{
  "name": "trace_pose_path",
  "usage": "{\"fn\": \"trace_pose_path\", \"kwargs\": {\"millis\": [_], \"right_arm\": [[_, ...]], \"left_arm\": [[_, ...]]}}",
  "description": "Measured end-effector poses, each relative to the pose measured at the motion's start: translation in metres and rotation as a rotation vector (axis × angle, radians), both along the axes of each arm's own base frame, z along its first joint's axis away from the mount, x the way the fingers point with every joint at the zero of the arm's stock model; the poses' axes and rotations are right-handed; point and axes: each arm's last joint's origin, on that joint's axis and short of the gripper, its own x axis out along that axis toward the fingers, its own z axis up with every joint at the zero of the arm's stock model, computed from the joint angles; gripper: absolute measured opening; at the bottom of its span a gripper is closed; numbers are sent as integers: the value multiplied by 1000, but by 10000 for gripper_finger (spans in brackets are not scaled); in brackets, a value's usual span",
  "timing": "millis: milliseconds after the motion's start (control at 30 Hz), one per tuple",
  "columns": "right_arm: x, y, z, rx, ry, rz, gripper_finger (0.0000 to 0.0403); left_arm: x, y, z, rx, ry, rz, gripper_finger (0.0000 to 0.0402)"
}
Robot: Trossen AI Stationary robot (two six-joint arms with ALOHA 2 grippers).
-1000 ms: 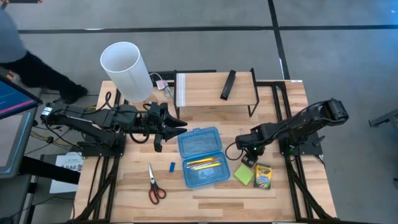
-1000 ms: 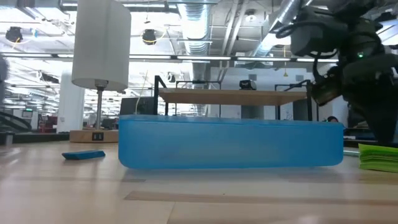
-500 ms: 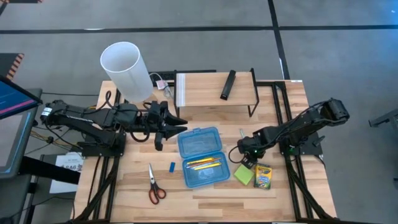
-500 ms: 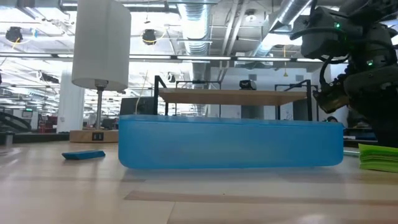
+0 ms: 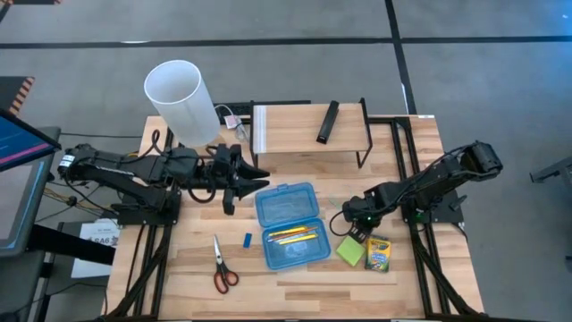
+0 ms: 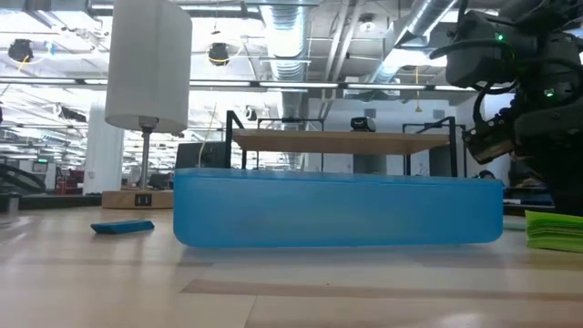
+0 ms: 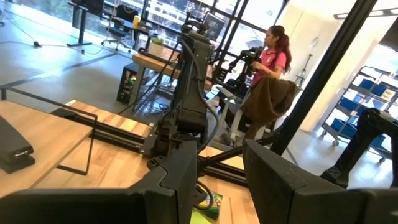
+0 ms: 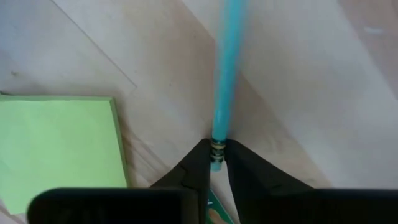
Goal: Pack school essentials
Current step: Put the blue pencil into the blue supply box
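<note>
The open blue pencil case (image 5: pixel 289 224) lies mid-table with yellow and orange pencils (image 5: pixel 291 235) inside. Left of it lie the red-handled scissors (image 5: pixel 221 266) and the small blue eraser (image 5: pixel 248 239). To its right sit the green sticky-note pad (image 5: pixel 349 250) and the crayon box (image 5: pixel 379 254). My right gripper (image 5: pixel 350 224) is between the case and the pad, shut on the light blue pen (image 8: pixel 222 74). My left gripper (image 5: pixel 248 179) waits open above the table beyond the case's far left corner. My right gripper pinches the pen by its end, at the metal ring (image 8: pixel 216 148), between the two fingertips (image 8: pixel 200 163). The pen lies crosswise to the fingers, over the bare wood beside the sticky-note pad (image 8: pixel 59 146). Whether its far tip rests on the table I cannot tell.
A tall white cylinder (image 5: pixel 181 100) stands at the far left corner. A raised wooden shelf (image 5: pixel 304 130) at the far edge carries a slim black bar (image 5: pixel 328 122). Bare wood lies along the near edge. A person (image 7: pixel 268 78) stands in the room beyond the table.
My right gripper, with the pen in its hold, has come down a little, then kept still. The left arm has not moved.
</note>
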Motion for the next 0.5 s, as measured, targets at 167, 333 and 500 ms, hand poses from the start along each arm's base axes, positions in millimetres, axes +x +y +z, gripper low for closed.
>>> {"fn": "trace_pose_path", "kwargs": {"millis": [167,333,500], "right_arm": [[0,0,0,6,2,-1,36],[1,-1,0,24,3,-24,8],[1,-2,1,34,-1,-31,10]], "left_arm": [[0,0,2,-3,-17,0,116],[0,0,3,-4,-26,2,116],[0,0,3,-4,-27,2,116]]}}
